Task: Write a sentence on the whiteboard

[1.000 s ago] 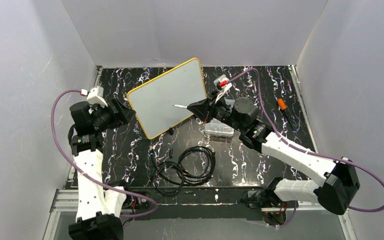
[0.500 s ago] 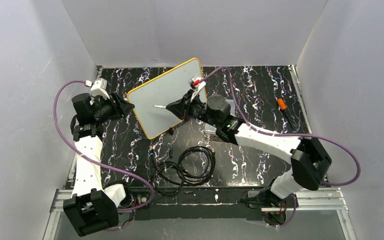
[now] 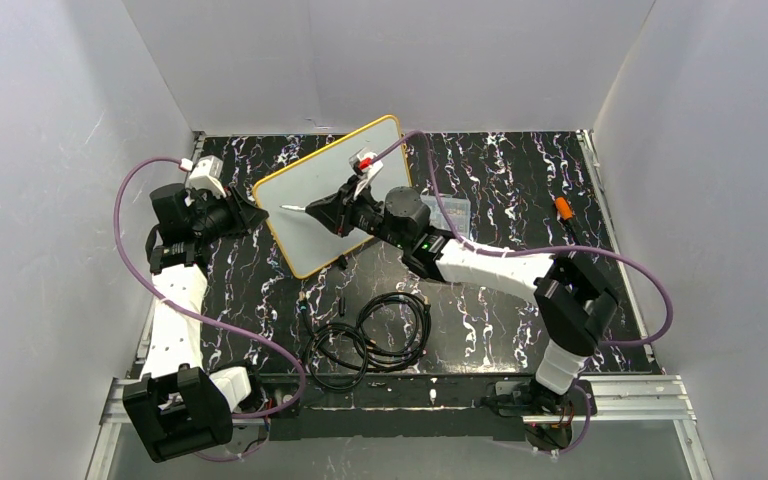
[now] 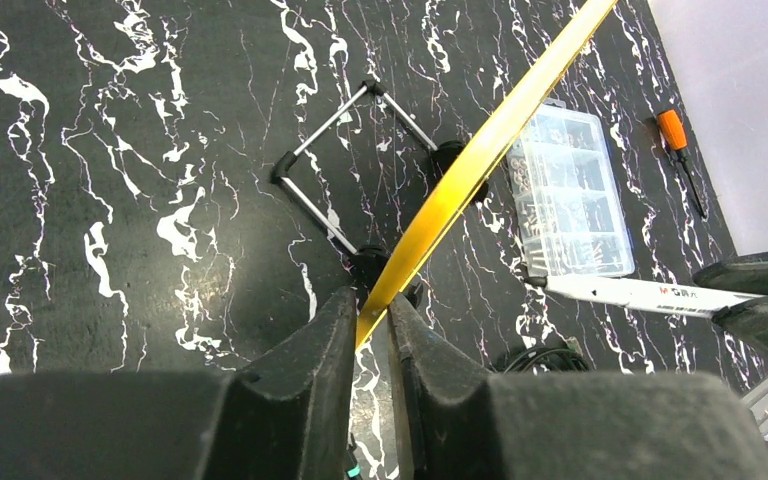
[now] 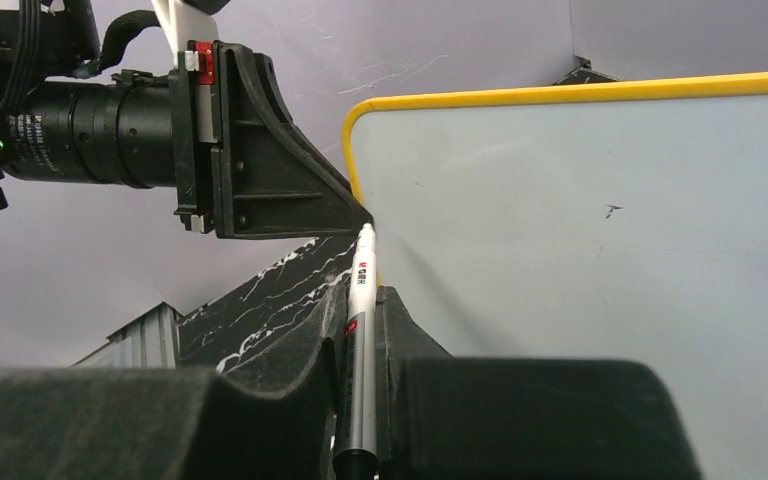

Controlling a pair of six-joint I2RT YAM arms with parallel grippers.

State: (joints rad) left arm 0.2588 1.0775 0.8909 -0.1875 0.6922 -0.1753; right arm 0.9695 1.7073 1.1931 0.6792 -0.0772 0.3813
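From above, the board (image 3: 345, 185) stands tilted on the dark marbled table (image 3: 520, 170), toward the back left. The left gripper (image 3: 257, 214) pinches its left rim. The right gripper (image 3: 322, 211) reaches across the board's face, clamped on a marker (image 3: 295, 208) whose tip points at the board's left part. A clear box (image 3: 457, 208) lies just behind the right arm. Cables (image 3: 370, 335) coil near the front, and a screwdriver (image 3: 563, 208) lies well apart at the right.

In the left wrist view the jaws stand narrow, with the board's yellow rim, seen edge-on, caught between them. A wire stand (image 4: 345, 150) sits on the side of the board away from the marker.

In the right wrist view the marker sits between closed fingers, its tip just beside the board's left edge and near the left gripper. Whether the tip touches the surface I cannot tell. A small dark mark (image 5: 612, 210) shows on the white face.
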